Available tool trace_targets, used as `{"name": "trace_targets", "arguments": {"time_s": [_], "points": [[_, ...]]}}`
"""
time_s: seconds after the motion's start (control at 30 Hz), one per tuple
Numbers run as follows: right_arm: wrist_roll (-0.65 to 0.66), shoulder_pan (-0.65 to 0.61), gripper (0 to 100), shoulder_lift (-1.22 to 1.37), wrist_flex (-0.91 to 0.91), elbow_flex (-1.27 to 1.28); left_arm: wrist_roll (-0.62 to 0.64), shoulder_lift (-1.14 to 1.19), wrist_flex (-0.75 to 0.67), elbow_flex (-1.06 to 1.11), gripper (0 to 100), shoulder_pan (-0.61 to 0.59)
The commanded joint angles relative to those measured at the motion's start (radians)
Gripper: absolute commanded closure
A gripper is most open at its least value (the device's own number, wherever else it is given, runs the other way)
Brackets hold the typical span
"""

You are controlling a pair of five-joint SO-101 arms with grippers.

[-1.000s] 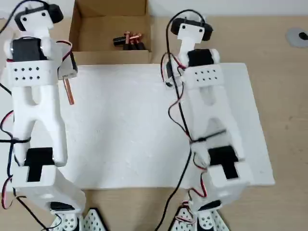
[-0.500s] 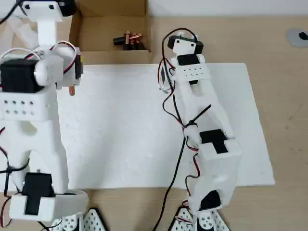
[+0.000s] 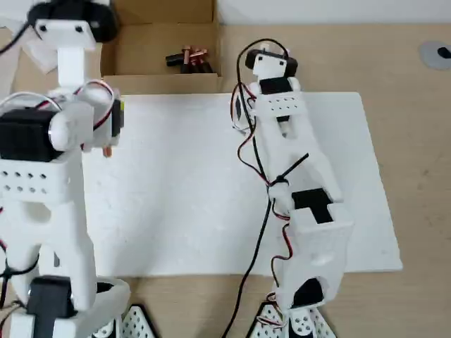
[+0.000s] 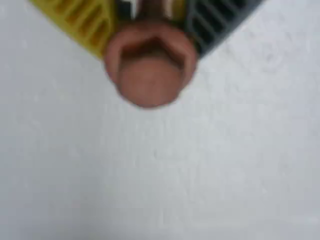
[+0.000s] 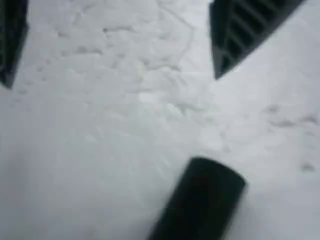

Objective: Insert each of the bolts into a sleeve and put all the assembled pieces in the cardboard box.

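Left jaws grip copper bolt (image 4: 149,70); right jaws gape.

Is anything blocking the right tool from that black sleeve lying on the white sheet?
Nothing visible does. The right tool hangs open over the white sheet, and the black sleeve lies uncovered on it.

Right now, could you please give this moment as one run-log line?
left tool: shut on bolt | right tool: open, near sleeve | cardboard box: assembled pieces inside
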Motion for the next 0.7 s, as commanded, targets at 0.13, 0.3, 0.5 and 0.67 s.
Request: {"name": "trace_targets", "arguments": {"time_s": [0.13,0.3,0.5,0.67], "points": [[-0.052,-0.005,69.8,0.001,-0.002,-0.163,-0.008,-0.16,0.0,0.153,99,0.012],[-0.172,-0.005,69.9,0.013,-0.032,-0.171,-0.041,-0.232,-0.02,0.233,99,0.008],[-0.272,-0.005,69.9,0.114,-0.081,-0.179,-0.069,-0.303,-0.037,0.301,99,0.011],[-0.304,-0.004,69.9,0.185,-0.126,-0.18,-0.069,-0.331,-0.041,0.324,99,0.006]]}}
